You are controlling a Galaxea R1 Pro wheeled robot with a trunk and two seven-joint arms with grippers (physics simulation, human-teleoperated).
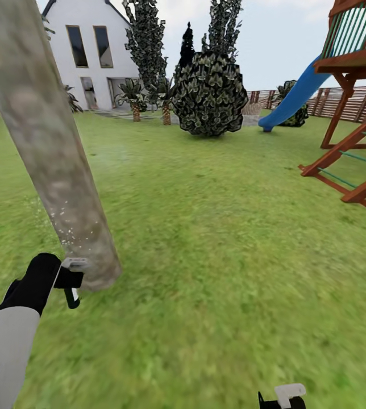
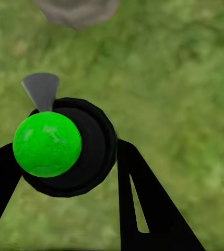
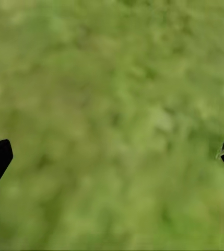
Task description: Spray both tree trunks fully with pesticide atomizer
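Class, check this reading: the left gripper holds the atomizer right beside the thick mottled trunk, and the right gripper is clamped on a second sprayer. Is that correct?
One part is wrong. The right gripper holds nothing: the right wrist view shows its fingertips spread wide with only grass between them. The rest stands: in the head view the left gripper holds the atomizer right beside the thick mottled trunk.

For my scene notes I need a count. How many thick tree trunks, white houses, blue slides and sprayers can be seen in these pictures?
Thick tree trunk: 1
White house: 1
Blue slide: 1
Sprayer: 1
Total: 4
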